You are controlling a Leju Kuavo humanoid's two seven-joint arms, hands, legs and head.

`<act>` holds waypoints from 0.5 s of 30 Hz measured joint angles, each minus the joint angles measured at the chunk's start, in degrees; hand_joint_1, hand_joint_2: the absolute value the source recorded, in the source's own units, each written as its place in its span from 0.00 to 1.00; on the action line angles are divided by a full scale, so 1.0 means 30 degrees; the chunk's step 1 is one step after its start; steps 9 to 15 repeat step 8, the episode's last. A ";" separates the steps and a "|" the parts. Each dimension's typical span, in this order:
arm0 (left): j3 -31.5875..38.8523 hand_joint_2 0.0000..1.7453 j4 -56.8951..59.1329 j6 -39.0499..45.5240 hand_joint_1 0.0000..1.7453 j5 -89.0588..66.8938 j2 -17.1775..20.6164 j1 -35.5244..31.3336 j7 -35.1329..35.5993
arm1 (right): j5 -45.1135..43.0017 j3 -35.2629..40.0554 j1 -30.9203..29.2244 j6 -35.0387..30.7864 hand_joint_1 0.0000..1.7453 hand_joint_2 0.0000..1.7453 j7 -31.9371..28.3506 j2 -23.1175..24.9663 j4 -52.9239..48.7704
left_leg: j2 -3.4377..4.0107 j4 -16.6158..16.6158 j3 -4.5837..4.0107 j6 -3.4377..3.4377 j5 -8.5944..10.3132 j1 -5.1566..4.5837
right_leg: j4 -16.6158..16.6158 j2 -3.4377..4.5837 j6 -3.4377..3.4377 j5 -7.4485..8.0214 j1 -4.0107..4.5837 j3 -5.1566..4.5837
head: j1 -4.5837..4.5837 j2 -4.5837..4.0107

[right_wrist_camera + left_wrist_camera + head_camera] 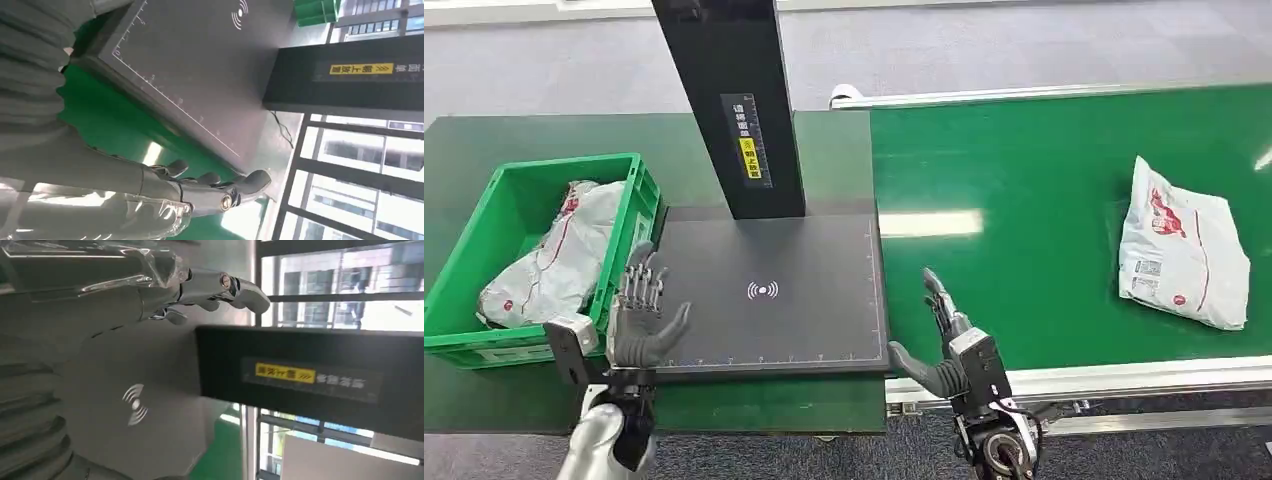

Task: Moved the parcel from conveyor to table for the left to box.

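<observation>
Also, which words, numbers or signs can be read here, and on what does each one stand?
Dark scan pad: white wireless-wave sign; ruler ticks on its edges, numbers too small to read.
Black post: yellow and white label, characters too blurred to read.
White parcel on the conveyor: red logo and address label, unreadable.

Glossy plastic parcel on smooth green conveyor; matt scanner pad.
</observation>
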 measured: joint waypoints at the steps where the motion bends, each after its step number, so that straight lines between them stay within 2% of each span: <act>1: -0.0073 1.00 0.0124 -0.0095 0.00 0.0183 -0.0192 0.0107 0.0015 | 0.0058 0.0000 -0.0001 0.0000 0.00 1.00 -0.0022 0.0014 0.0058 | 0.0000 0.0000 -0.0001 0.0000 0.0000 -0.0001 | 0.0000 -0.0001 0.0000 0.0000 -0.0001 0.0000 | -0.0007 0.0000; 8: -0.0707 1.00 0.1144 -0.0138 0.00 0.0451 -0.1474 0.0510 0.0233 | 0.0270 0.0007 -0.0035 0.0000 0.00 1.00 -0.0175 0.0167 0.0619 | -0.0009 0.0001 -0.0001 0.0000 0.0000 0.0000 | 0.0000 -0.0003 0.0001 0.0001 -0.0001 0.0003 | -0.0007 0.0007; 15: -0.0707 1.00 0.1144 -0.0138 0.00 0.0451 -0.1474 0.0510 0.0233 | 0.0270 0.0007 -0.0035 0.0000 0.00 1.00 -0.0175 0.0167 0.0619 | -0.0009 0.0001 -0.0001 0.0000 0.0000 0.0000 | 0.0000 -0.0003 0.0001 0.0001 -0.0001 0.0003 | -0.0007 0.0007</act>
